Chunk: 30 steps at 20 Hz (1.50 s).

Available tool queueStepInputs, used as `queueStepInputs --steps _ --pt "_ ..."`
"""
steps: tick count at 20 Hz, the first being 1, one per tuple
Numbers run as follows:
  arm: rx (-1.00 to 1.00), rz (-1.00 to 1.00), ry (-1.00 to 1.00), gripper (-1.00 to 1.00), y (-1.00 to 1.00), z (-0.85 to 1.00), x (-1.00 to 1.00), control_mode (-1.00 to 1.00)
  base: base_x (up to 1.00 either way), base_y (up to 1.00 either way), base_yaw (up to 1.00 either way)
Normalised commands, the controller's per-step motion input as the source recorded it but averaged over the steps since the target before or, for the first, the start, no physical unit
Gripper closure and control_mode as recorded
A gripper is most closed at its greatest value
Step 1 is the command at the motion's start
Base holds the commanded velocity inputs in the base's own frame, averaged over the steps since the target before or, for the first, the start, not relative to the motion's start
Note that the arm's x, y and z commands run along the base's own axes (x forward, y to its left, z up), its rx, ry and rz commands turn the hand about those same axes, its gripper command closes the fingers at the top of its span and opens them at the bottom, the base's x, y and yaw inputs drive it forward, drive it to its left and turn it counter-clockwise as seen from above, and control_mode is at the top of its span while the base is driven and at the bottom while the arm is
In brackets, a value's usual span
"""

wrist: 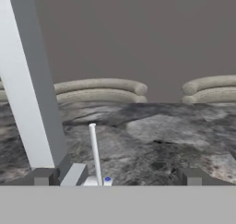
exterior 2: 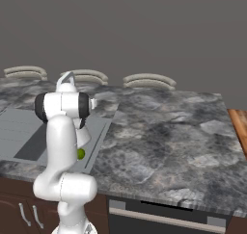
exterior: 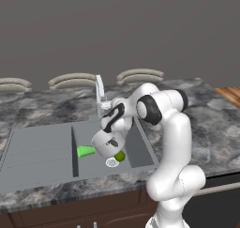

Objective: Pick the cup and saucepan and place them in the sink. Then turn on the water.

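I see green cup [exterior: 86, 151] on its side in grey sink [exterior: 42, 149]; jaws apart, empty; dark marbled desk [exterior 2: 169, 132], grey wall.

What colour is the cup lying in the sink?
Bright green; the cup shows best in the left base view.

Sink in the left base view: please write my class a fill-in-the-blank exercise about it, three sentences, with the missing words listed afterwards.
1. The green cup lies on its ____ inside the sink.
2. Beside the round drain sits a small yellow-green ____.
3. In the left base view, the flat drainboard lies to the ____ of the basin that holds the cup.

Missing words: side; ball; left.
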Motion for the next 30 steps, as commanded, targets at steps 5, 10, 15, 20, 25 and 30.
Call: queueStepInputs --steps 5,10,15,20,25,30 --pt "0.0 -0.02 -0.02 -1.0 0.0 -0.01 0.02 -1.0 0.0 0.0 0.0" --pt "0.0 -0.03 -0.02 -1.0 0.0 -0.01 0.04 -1.0 0.0 0.0 0.0" --pt "0.0 -0.03 -0.02 -1.0 0.0 -0.04 0.05 -1.0 0.0 0.0 0.0" --pt "0.0 -0.02 -0.01 -1.0 0.0 -0.06 0.01 -1.0 0.0 0.0 0.0" --pt "0.0 -0.01 0.0 -1.0 0.01 -0.15 0.0 -1.0 0.0 0.0 0.0" --pt "0.0 -0.01 0.0 -1.0 0.07 -0.18 0.0 -1.0 0.0 0.0 0.0"
